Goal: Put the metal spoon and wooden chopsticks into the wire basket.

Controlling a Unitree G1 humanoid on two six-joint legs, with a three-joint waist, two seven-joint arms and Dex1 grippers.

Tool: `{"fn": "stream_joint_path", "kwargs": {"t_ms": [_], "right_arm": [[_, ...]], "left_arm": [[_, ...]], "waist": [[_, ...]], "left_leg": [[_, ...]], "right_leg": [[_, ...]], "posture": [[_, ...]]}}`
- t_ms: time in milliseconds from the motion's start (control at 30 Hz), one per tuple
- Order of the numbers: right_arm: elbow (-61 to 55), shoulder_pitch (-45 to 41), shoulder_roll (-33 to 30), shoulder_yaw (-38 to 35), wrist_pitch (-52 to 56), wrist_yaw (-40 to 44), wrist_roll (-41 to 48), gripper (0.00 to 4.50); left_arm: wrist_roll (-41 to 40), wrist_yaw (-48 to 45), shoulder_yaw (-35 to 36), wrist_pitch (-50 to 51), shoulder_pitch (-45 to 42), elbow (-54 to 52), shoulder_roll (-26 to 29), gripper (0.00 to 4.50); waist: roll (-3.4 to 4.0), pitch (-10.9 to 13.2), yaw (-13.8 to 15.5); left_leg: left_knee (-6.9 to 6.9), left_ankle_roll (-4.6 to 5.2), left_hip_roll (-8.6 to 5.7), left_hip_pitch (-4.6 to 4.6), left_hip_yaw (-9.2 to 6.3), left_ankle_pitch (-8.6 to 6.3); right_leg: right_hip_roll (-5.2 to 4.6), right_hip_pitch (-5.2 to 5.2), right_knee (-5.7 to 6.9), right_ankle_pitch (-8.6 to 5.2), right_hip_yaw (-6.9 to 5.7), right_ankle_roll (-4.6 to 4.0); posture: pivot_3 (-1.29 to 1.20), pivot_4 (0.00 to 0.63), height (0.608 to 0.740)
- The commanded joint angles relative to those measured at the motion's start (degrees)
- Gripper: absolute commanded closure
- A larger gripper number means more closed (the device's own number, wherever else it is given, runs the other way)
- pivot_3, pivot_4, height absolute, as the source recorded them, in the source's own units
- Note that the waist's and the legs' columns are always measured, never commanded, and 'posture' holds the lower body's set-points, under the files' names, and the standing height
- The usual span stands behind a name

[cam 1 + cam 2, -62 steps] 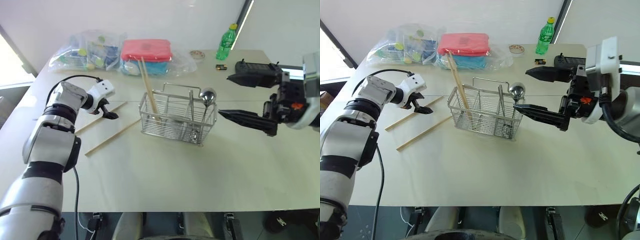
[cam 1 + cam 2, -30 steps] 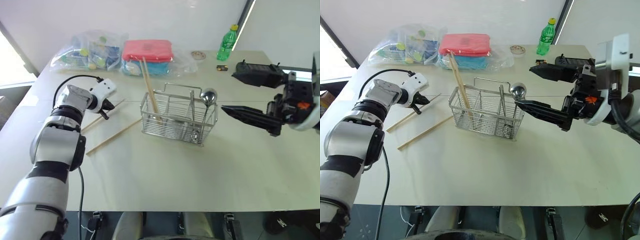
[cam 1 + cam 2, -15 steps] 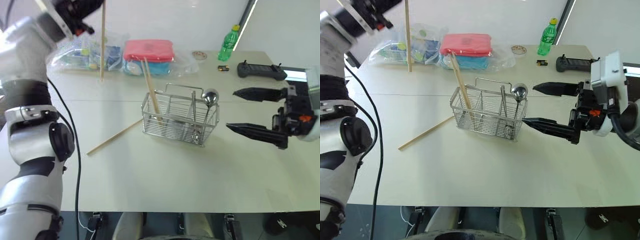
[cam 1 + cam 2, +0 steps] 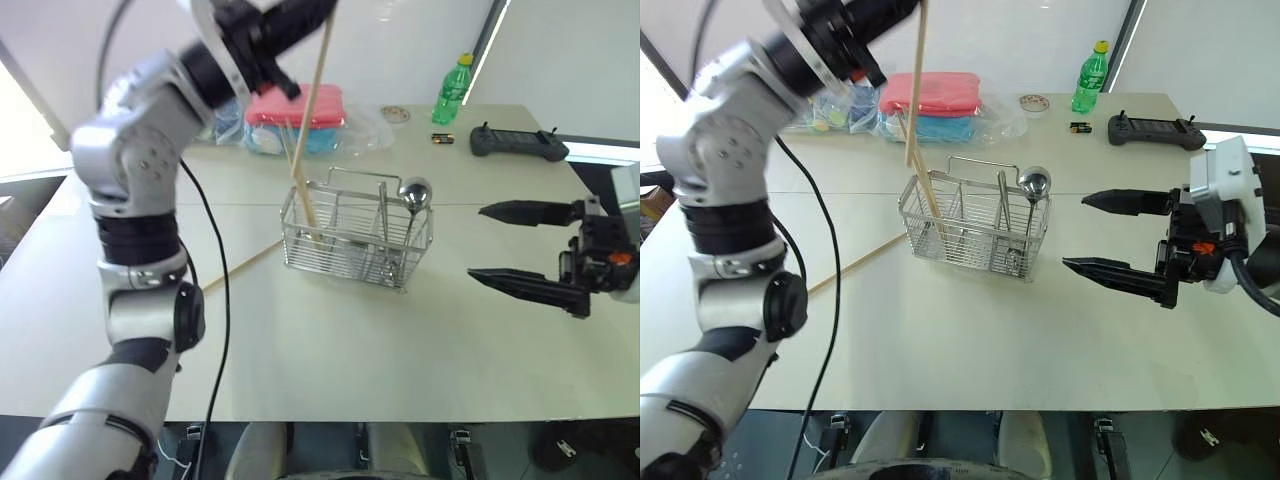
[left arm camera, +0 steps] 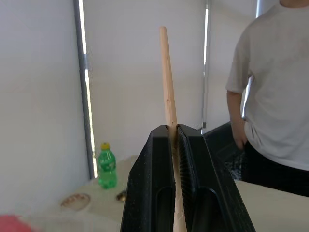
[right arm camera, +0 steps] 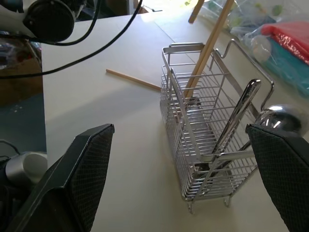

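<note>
Wooden chopstick (image 5: 167,82) pinched by left fingers (image 5: 190,179); right fingers (image 4: 530,290) spread beside wire basket (image 4: 355,240).

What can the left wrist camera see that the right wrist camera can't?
Left wrist view: the left gripper pinching a chopstick upright, a person in a white shirt, and a green bottle.

Right wrist view: the basket with the spoon and a leaning chopstick inside, plus a loose chopstick lying beside it.

Both: the pale table.
</note>
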Motion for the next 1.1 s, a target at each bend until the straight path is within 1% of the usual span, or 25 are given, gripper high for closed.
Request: {"fn": "stream_joint_path", "kwargs": {"t_ms": [33, 133, 233, 433, 467, 533, 567, 600, 700, 767, 833, 933, 1000, 1067, 1100], "right_arm": [[-1.7, 0.5, -1.6, -3.6, 0.0, 0.8, -0.2, 0.00], [-1.8, 0.2, -1.6, -4.1, 0.6, 0.1, 0.6, 0.00], [-1.7, -1.1, -1.5, -4.0, 1.4, -1.5, 2.1, 0.00], [-1.7, -1.8, -1.0, -2.6, 1.2, -2.6, 1.6, 0.00], [-1.5, -1.9, -1.0, -2.5, 1.1, -2.8, 1.6, 0.00], [-1.2, -2.3, -1.0, -2.2, 1.1, -3.0, 1.8, 0.00], [-1.1, -2.5, -1.0, -2.1, 1.2, -3.0, 1.8, 0.00], [-1.0, -2.6, -1.1, -1.9, 1.2, -3.0, 1.8, 0.00], [0.1, -3.4, -1.0, -0.8, 0.9, -2.8, 1.4, 0.00], [0.4, -3.4, -0.9, -0.4, 0.5, -2.3, 0.8, 0.00], [0.8, -2.9, -1.3, -0.1, 0.2, -1.2, -0.1, 0.00], [0.3, 0.4, -2.1, -0.9, -1.2, 2.7, -3.1, 0.00], [0.0, 2.4, -2.0, -1.4, -2.2, 4.5, -4.7, 0.00], [-0.2, 3.3, -1.7, -1.6, -2.9, 5.1, -5.3, 0.00], [-0.2, 3.4, -1.6, -1.7, -3.1, 5.2, -5.5, 0.00]], "left_arm": [[0.9, 1.5, -1.1, -3.1, 1.5, -1.3, -0.8, 4.45], [1.3, 2.7, -2.0, -4.1, 4.2, -0.5, -2.5, 4.45], [3.1, 2.3, -4.3, -6.2, 6.8, 0.1, -2.9, 4.45], [2.6, 2.3, -5.1, -6.4, 8.2, 1.0, -3.5, 4.45], [2.1, 2.1, -5.0, -6.0, 8.3, 0.9, -3.4, 3.72], [1.6, 1.9, -4.8, -5.2, 8.4, 0.2, -3.0, 2.92], [1.6, 1.9, -4.9, -5.1, 8.5, -0.1, -2.8, 2.43], [1.5, 1.9, -4.9, -4.8, 8.5, -0.4, -2.6, 1.83], [-1.7, 2.5, -2.8, -1.3, 7.8, -3.2, -0.9, 0.37], [-3.2, 2.8, -2.1, 0.9, 7.3, -4.9, 0.5, 0.37], [-5.3, 2.8, -0.3, 3.5, 6.2, -7.5, 3.7, 0.37], [-7.0, 0.3, 2.8, 7.9, 3.3, -8.0, 13.8, 0.37], [-6.4, -5.1, 2.3, 8.1, 2.9, -6.8, 21.6, 0.37], [-4.3, -12.2, -0.1, 6.9, 4.5, -4.6, 29.5, 0.37], [-3.5, -14.4, -1.1, 6.2, 5.1, -3.8, 31.8, 0.37]], "waist": [[-0.06, 0.0, 0.0], [-0.06, 0.0, 0.1], [-0.04, 0.0, 0.1], [-0.06, 0.0, 0.1], [-0.06, 0.0, 0.0], [-0.06, 0.0, 0.1], [-0.06, 0.0, 0.1], [-0.06, 0.0, 0.1], [-0.06, 0.0, 0.0], [-0.06, 0.0, 0.0], [-0.06, 0.1, 0.0], [-0.06, 0.1, -0.1], [-0.02, 0.1, -0.4], [0.05, 0.1, -0.4], [0.06, 0.1, -0.4]], "left_leg": [[0.01, 0.00, -0.01, -0.04, 0.00, 0.00], [0.03, 0.00, -0.02, -0.05, 0.00, 0.00], [0.02, 0.00, -0.01, -0.01, 0.00, 0.00], [0.02, 0.01, -0.01, -0.06, 0.00, 0.00], [0.01, 0.01, -0.01, -0.05, 0.00, -0.01], [-0.01, 0.01, -0.01, -0.06, 0.00, -0.01], [-0.01, 0.01, -0.01, -0.06, 0.00, -0.01], [-0.02, 0.01, -0.01, -0.06, 0.00, -0.01], [-0.01, 0.01, -0.01, -0.06, 0.00, -0.01], [-0.01, 0.01, -0.01, -0.06, 0.00, -0.01], [-0.02, 0.01, -0.01, -0.05, -0.01, -0.01], [-0.06, 0.01, 0.01, -0.07, -0.01, -0.01], [-0.12, 0.01, 0.02, -0.06, 0.01, -0.01], [-0.16, 0.02, 0.02, -0.01, 0.05, -0.02], [-0.16, 0.02, 0.01, 0.00, 0.08, -0.02]], "right_leg": [[0.00, -0.02, -0.01, 0.00, 0.01, 0.00], [0.00, 0.00, -0.05, 0.00, 0.01, 0.00], [0.00, 0.03, -0.05, 0.00, 0.01, 0.00], [0.00, 0.00, -0.06, 0.00, 0.01, -0.01], [0.00, 0.00, -0.07, -0.01, 0.01, -0.01], [0.00, -0.02, -0.08, -0.01, 0.01, -0.01], [0.00, -0.02, -0.08, -0.01, 0.01, -0.01], [0.00, -0.03, -0.08, -0.01, 0.01, -0.01], [0.00, -0.02, -0.08, -0.01, 0.01, -0.01], [0.00, -0.03, -0.08, -0.01, 0.01, -0.01], [0.00, -0.04, -0.07, -0.01, 0.01, -0.01], [0.03, -0.09, -0.06, -0.03, 0.00, 0.01], [0.05, -0.14, -0.06, -0.07, 0.01, 0.07], [0.04, -0.11, -0.08, -0.08, 0.03, 0.08], [0.04, -0.10, -0.07, -0.09, 0.05, 0.06]], "posture": [[0.00, 0.150, 0.692], [0.00, 0.150, 0.692], [0.00, 0.150, 0.692], [0.00, 0.150, 0.692], [0.00, 0.150, 0.692], [0.00, 0.150, 0.692], [0.00, 0.150, 0.692], [0.00, 0.150, 0.692], [0.00, 0.150, 0.692], [0.00, 0.150, 0.692], [0.00, 0.150, 0.692], [0.00, 0.150, 0.692], [0.00, 0.150, 0.692], [0.00, 0.150, 0.692], [0.00, 0.150, 0.692]]}}
